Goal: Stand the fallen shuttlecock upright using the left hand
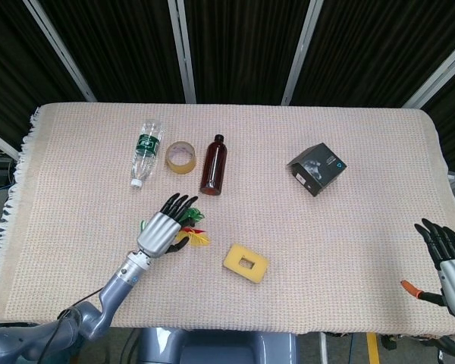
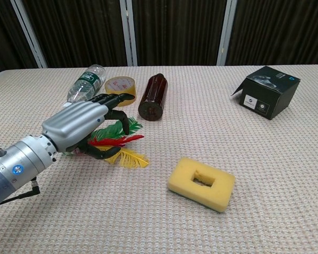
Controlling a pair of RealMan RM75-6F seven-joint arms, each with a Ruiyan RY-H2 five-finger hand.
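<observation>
The shuttlecock (image 1: 193,227) (image 2: 121,141) lies on its side on the woven tablecloth, its green, red and yellow feathers pointing right. My left hand (image 1: 167,224) (image 2: 85,125) reaches over its base end and covers the base in both views. The fingers (image 2: 114,101) are spread above the feathers, and the thumb (image 2: 105,154) curls low in front of them. Nothing is clasped. My right hand (image 1: 449,254) hangs open at the table's near right edge, far from the shuttlecock, and shows only in the head view.
Behind the shuttlecock lie a clear water bottle (image 1: 144,150) (image 2: 85,86), a yellow tape roll (image 1: 180,157) (image 2: 120,90) and a brown bottle (image 1: 214,164) (image 2: 153,97). A yellow sponge with a hole (image 1: 246,262) (image 2: 201,183) sits to its right. A black box (image 1: 317,168) (image 2: 268,91) stands at the back right.
</observation>
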